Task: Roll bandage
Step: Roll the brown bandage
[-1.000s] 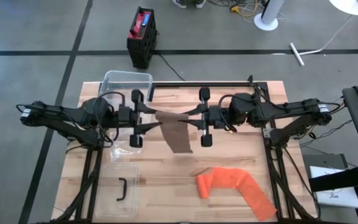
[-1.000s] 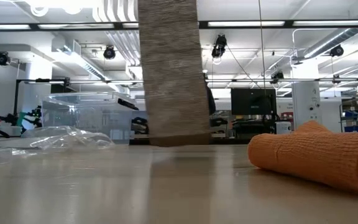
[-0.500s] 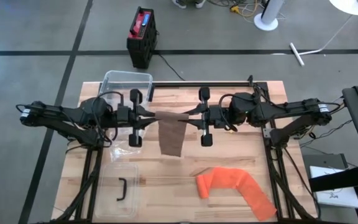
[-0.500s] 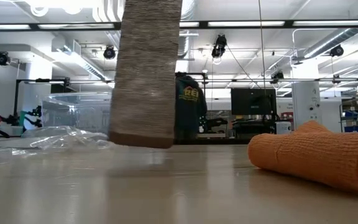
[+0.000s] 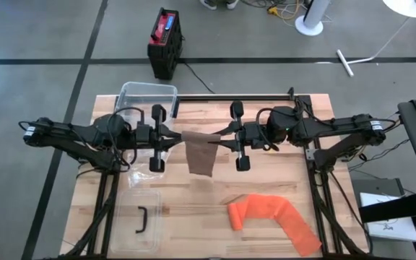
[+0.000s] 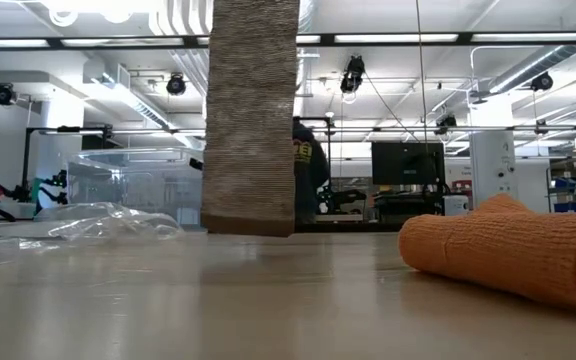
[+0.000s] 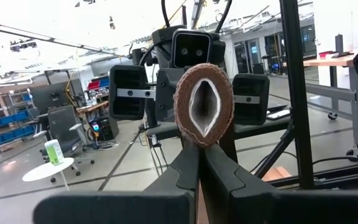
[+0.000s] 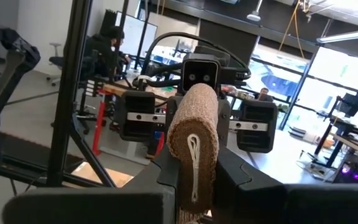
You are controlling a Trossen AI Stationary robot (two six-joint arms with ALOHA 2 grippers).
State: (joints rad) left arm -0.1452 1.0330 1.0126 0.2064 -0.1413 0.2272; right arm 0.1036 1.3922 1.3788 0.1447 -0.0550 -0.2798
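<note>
Above the wooden table [image 5: 266,180], the left pincer [image 5: 169,137] and right pincer [image 5: 226,137] are each clamped shut on an end of the brown woven bandage roll [image 5: 197,136], its tail hanging. Rolling is underway; next, probably wind the tail up.

Matt woven cloth bandage [image 5: 200,154]; pale wooden table [image 5: 266,177]; clear plastic tub [image 5: 147,95].
</note>
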